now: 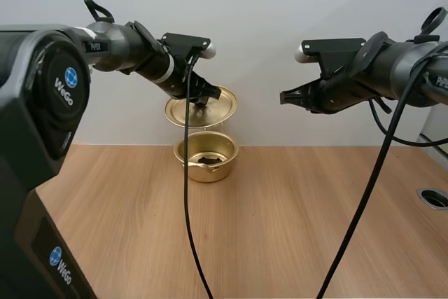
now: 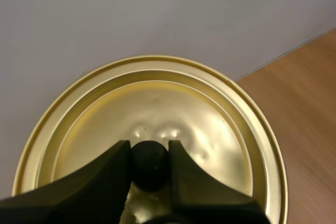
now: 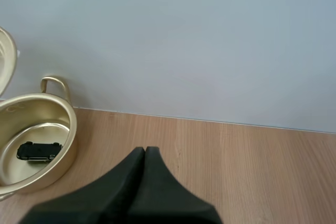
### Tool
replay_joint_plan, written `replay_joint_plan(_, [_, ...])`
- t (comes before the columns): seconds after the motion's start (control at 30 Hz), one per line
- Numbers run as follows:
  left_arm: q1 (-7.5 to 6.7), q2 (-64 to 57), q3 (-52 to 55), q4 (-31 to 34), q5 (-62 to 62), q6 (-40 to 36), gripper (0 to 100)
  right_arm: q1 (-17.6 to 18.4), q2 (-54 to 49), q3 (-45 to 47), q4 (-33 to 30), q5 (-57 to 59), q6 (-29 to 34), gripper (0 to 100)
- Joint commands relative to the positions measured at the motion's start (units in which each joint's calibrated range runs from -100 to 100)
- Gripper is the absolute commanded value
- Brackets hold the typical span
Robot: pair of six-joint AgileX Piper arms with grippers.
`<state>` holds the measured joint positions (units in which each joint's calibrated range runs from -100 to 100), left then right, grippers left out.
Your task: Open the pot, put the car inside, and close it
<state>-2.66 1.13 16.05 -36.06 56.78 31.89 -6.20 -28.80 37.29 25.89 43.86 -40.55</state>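
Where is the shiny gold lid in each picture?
High view: lid held above the pot by the left gripper.
Left wrist view: lid, its black knob pinched between the fingers.
Right wrist view: lid's edge above the pot holding the car.
Shared landmark: the wooden table.

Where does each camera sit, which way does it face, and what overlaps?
High view: behind and above the bases, facing forward and down over the table; both arms show, left hand holding the lid up near the pot.
Left wrist view: on the left arm, facing the lid; own fingers pinch its knob.
Right wrist view: on the right arm, facing pot and car; right hand shut.
Shared: pot and car in high and right wrist; lid in high and left wrist.
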Motion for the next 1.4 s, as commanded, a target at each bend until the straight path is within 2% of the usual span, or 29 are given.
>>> replay_joint_plan(0.0, [0.02, 1.09, 0.27, -0.11, 0.13, 0.0, 0, -0.01, 0.07, 0.06, -0.03, 0.18, -0.05, 0])
replay_joint_plan(0.3, [0.02, 8.41, 0.19, -0.11, -2.19, 0.2, 0, -0.01, 0.07, 0.06, -0.03, 0.4, -0.05, 0])
replay_joint_plan(0.77, [0.02, 12.93, 0.19, -0.59, -4.41, 1.4, 0, -0.01, 0.07, 0.06, -0.03, 0.4, -0.05, 0])
replay_joint_plan(1.13, [-0.84, 12.94, 0.19, -0.83, -4.32, 1.81, 1, -0.01, 0.07, 0.06, -0.03, 0.42, -0.05, 0])
replay_joint_plan(1.2, [-0.84, 12.94, 0.19, -0.83, -4.32, 1.81, 11, -0.01, 0.07, 0.06, 0.08, 0.42, -0.05, 0])
replay_joint_plan(1.3, [-0.84, 12.94, 0.19, -0.62, -4.54, 1.81, 40, -0.01, 0.07, 0.06, 0.19, 0.78, -0.05, 0])
replay_joint_plan(1.37, [-0.84, 12.94, 0.19, -0.62, -5.08, 1.72, 54, -0.01, 0.07, 0.06, 0.19, 0.78, -0.05, 0])
